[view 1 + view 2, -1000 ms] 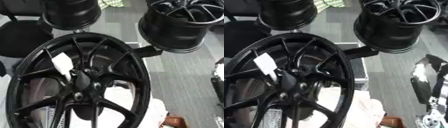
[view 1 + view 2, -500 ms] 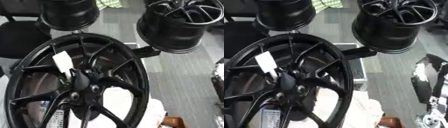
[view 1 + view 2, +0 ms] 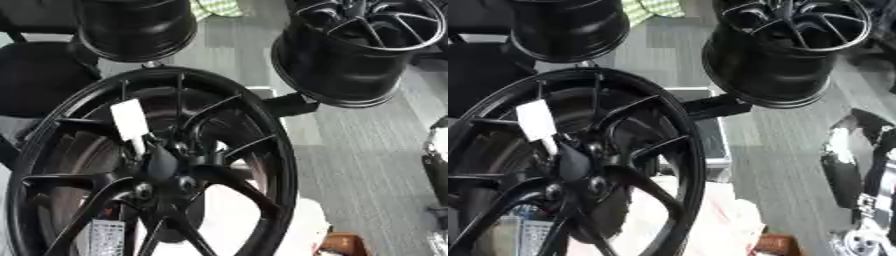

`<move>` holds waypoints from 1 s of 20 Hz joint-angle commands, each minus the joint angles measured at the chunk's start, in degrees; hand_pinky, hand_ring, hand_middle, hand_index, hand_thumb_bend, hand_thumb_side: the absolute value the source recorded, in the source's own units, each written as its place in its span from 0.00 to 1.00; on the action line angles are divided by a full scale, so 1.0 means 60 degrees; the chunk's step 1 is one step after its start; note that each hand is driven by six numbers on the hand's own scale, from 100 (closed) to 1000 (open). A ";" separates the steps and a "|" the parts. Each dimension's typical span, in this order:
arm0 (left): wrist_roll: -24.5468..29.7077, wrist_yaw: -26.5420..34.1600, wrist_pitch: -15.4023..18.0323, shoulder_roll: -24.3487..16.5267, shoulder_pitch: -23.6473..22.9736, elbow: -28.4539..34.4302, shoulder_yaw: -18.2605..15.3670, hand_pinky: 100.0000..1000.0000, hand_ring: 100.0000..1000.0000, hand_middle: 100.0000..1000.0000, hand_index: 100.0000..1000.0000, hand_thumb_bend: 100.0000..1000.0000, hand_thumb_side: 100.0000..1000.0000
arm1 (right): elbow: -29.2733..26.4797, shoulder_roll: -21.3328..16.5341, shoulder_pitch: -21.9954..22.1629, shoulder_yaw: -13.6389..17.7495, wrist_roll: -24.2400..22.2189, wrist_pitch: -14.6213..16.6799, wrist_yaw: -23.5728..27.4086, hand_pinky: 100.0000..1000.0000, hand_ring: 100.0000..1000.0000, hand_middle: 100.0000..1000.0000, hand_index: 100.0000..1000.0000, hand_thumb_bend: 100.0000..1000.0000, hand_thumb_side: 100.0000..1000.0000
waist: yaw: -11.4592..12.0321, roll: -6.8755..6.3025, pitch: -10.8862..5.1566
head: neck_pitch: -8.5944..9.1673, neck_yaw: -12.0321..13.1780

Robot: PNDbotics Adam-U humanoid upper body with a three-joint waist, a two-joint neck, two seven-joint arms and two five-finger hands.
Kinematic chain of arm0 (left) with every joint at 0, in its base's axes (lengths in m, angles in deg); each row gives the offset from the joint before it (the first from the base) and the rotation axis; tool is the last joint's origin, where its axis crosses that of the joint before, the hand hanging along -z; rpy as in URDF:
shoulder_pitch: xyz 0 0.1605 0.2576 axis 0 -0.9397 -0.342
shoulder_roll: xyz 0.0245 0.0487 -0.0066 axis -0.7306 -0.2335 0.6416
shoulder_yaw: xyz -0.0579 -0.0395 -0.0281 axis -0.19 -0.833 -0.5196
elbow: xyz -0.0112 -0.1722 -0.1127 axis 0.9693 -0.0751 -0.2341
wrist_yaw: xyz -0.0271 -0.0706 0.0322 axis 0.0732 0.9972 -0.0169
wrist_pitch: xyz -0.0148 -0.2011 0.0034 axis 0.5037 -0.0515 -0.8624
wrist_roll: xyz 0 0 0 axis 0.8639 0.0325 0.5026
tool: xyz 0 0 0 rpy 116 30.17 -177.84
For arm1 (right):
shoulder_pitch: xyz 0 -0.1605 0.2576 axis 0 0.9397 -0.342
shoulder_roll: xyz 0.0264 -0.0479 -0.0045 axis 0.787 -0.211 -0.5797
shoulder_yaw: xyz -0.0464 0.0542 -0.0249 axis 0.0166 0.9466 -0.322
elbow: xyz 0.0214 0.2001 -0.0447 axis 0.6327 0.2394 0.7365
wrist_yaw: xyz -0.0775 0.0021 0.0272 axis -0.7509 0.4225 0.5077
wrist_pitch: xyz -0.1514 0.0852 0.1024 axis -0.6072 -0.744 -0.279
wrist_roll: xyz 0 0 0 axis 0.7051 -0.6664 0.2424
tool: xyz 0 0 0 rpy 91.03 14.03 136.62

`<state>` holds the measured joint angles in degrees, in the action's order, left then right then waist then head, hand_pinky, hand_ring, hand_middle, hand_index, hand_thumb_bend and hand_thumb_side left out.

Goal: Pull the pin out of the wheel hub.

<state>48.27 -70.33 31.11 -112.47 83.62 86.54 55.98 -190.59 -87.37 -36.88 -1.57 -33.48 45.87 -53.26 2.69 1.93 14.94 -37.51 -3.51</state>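
A large black spoked wheel point(image 3: 262, 150) fills the lower left of both eye views, lying tilted. Its hub point(image 3: 164, 169) sits at the centre, with round bolt holes just below it. A white tag point(image 3: 129, 120) hangs on a spoke just above the hub. I cannot make out a pin among the dark hub parts. A black and white part of my right arm or hand point(image 3: 843, 165) shows at the right edge, well away from the wheel. No hand is at the hub, and my left hand is out of sight.
Two more black wheels stand at the back, one at top left point(image 3: 131, 30) and one at top right point(image 3: 350, 55). A black chair point(image 3: 39, 80) is at the left. White cloth point(image 3: 710, 220) lies under the big wheel. Grey floor point(image 3: 359, 165) runs along the right.
The picture has wobbled slightly and the big wheel sits a little differently in it. The arm at the right edge has stayed in place.
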 commanded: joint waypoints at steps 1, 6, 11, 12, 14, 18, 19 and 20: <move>0.0081 -0.0054 0.0043 -0.0287 0.0214 0.0094 -0.0043 0.83 0.84 0.82 0.87 0.00 0.17 | -0.0176 -0.0100 -0.0051 0.0023 -0.0010 0.0014 0.0068 0.85 0.75 0.54 0.67 0.00 0.42 | -0.0008 -0.0040 -0.0128 | 0.0070 -0.0030; 0.0156 -0.0139 0.0098 -0.0262 0.0239 0.0115 -0.0048 0.83 0.84 0.83 0.86 0.00 0.17 | -0.0176 -0.0110 -0.0053 0.0021 -0.0028 0.0012 0.0076 0.85 0.75 0.54 0.67 0.00 0.42 | -0.0012 -0.0032 -0.0134 | 0.0053 -0.0040; -0.0048 -0.0120 0.0068 -0.0238 0.0240 0.0078 -0.0059 0.82 0.83 0.81 0.85 0.00 0.17 | -0.0176 -0.0092 -0.0040 0.0024 -0.0038 0.0020 0.0066 0.85 0.75 0.54 0.67 0.00 0.42 | -0.0014 -0.0016 -0.0139 | 0.0051 -0.0052; -0.0047 -0.0099 0.0076 -0.0237 0.0243 0.0083 -0.0052 0.82 0.83 0.81 0.85 0.00 0.17 | -0.0176 -0.0092 -0.0039 0.0024 -0.0040 0.0023 0.0064 0.85 0.75 0.54 0.67 0.00 0.42 | -0.0014 -0.0013 -0.0140 | 0.0053 -0.0056; -0.0033 -0.0047 0.0097 -0.0242 0.0245 0.0122 -0.0040 0.82 0.83 0.80 0.85 0.00 0.17 | -0.0176 -0.0093 -0.0036 0.0024 -0.0044 0.0028 0.0060 0.85 0.75 0.54 0.67 0.00 0.42 | -0.0012 -0.0011 -0.0142 | 0.0067 -0.0055; 0.0027 0.0018 0.0109 -0.0250 0.0235 0.0162 -0.0037 0.82 0.82 0.80 0.84 0.00 0.17 | -0.0176 -0.0084 -0.0036 0.0025 -0.0041 0.0027 0.0065 0.85 0.75 0.54 0.67 0.00 0.42 | -0.0022 -0.0018 -0.0143 | 0.0077 -0.0059; 0.0039 0.0033 0.0113 -0.0250 0.0232 0.0163 -0.0040 0.82 0.82 0.79 0.84 0.00 0.17 | -0.0176 -0.0083 -0.0035 0.0026 -0.0039 0.0028 0.0065 0.85 0.75 0.54 0.67 0.00 0.42 | -0.0026 -0.0020 -0.0142 | 0.0080 -0.0065; 0.0049 0.0045 0.0115 -0.0250 0.0230 0.0164 -0.0042 0.82 0.82 0.79 0.84 0.00 0.17 | -0.0176 -0.0082 -0.0035 0.0025 -0.0040 0.0030 0.0064 0.85 0.75 0.54 0.67 0.00 0.42 | -0.0029 -0.0022 -0.0143 | 0.0082 -0.0066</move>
<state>48.48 -70.40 31.74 -112.18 83.98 86.60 55.99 -190.59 -87.37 -36.87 -1.57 -33.68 45.99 -53.25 2.49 2.15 14.94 -37.51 -3.76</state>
